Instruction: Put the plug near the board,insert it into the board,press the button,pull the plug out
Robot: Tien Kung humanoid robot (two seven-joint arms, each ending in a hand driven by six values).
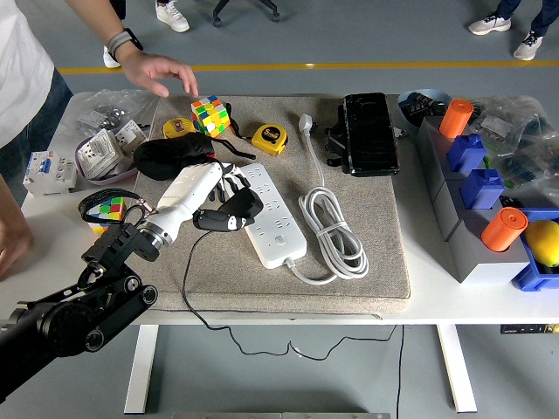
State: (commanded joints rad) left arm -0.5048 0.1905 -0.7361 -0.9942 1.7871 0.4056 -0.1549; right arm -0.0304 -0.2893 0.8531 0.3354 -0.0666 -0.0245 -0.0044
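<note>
Fingers of the left hand grip the black plug over the power strip, Rubik's cube beyond.

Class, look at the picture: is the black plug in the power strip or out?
Out. The left hand holds the black plug over the white power strip's left edge, not seated.

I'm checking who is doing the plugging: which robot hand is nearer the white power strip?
Left. The left hand holds the black plug right at the white power strip's left edge. The right hand is not in view.
</note>
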